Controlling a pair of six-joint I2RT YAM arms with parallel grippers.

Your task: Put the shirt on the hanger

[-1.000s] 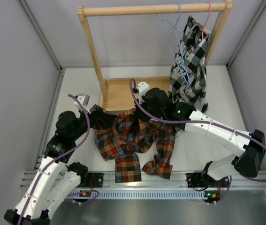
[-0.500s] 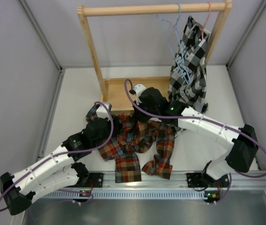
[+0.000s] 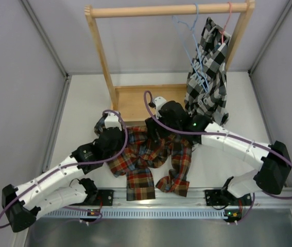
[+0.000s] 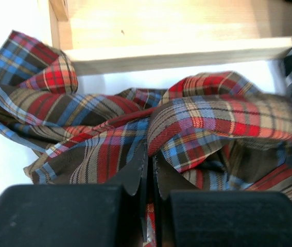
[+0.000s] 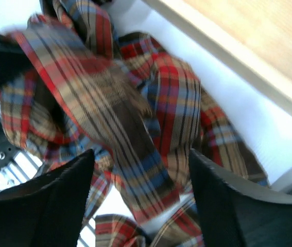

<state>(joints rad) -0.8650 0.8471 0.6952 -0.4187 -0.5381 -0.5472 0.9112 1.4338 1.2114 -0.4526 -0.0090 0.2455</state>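
Observation:
The plaid shirt (image 3: pixel 151 157) in red, blue and dark checks lies crumpled on the white table in front of the wooden rack. My left gripper (image 3: pixel 121 138) is at its left edge, shut on a raised fold of the shirt (image 4: pixel 187 123); the left gripper (image 4: pixel 150 154) pinches cloth between its tips. At the shirt's back edge is my right gripper (image 3: pixel 153 131). In its wrist view this gripper (image 5: pixel 140 170) stands open, with a blurred fold of the shirt (image 5: pixel 151 128) between the wide-set fingers (image 5: pixel 58 200). The light-blue hanger (image 3: pixel 194 49) hangs from the rack's rail, apart from both grippers.
A black-and-white checked shirt (image 3: pixel 207 77) hangs on a pink-red hanger (image 3: pixel 227 20) at the rack's right end. The rack's wooden base (image 3: pixel 140 100) lies just behind the shirt, and its left post (image 3: pixel 98 46) stands upright. Grey walls close in on both sides.
My left arm swung in from the left and its gripper shut on a fold of the shirt. My right gripper opened, letting go of the cloth it held.

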